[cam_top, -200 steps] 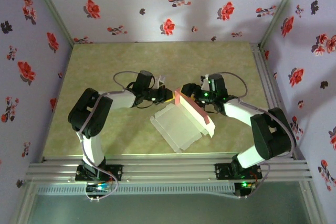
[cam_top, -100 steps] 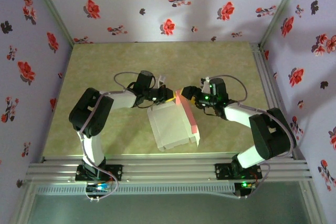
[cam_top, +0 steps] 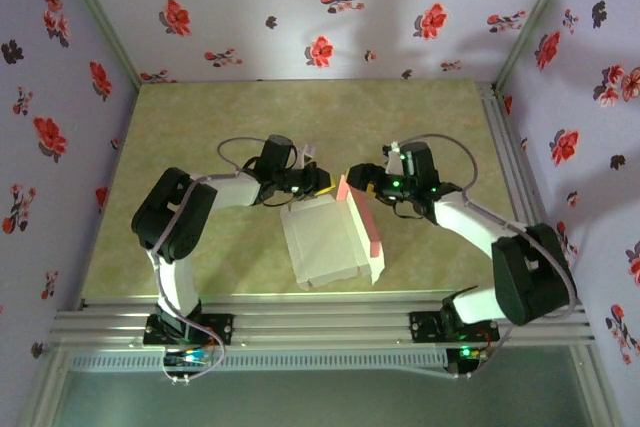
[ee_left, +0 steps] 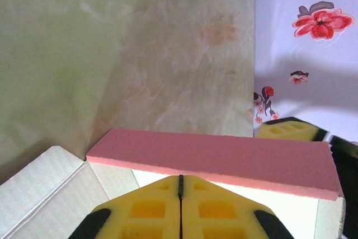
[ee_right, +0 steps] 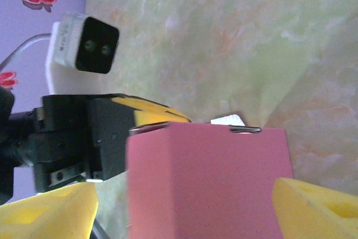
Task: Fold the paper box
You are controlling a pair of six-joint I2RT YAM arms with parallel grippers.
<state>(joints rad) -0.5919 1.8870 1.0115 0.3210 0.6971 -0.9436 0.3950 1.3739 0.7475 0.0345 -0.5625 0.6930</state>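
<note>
The paper box (cam_top: 322, 245) lies mid-table as a whitish-grey sheet. Its salmon-pink flap (cam_top: 361, 215) is raised along the right side. My left gripper (cam_top: 322, 184) is at the sheet's far edge, its yellow fingers (ee_left: 151, 208) shut on nothing in front of the card just below the pink flap (ee_left: 224, 158). My right gripper (cam_top: 352, 181) is open at the flap's far end. In the right wrist view the pink flap (ee_right: 207, 183) stands between the two yellow fingertips (ee_right: 50, 211), close to the right one. The left gripper's finger (ee_right: 156, 117) shows behind it.
The green marbled table (cam_top: 200, 147) is walled by flowered panels at the back and both sides. Aluminium rails (cam_top: 320, 322) run along the near edge and the right side (cam_top: 505, 147). Both arms arch inward and meet near the table's middle.
The sheet has swung from a diagonal lie to nearly square with the table, and the pink flap came with it. The right arm's elbow has shifted outward to the right.
</note>
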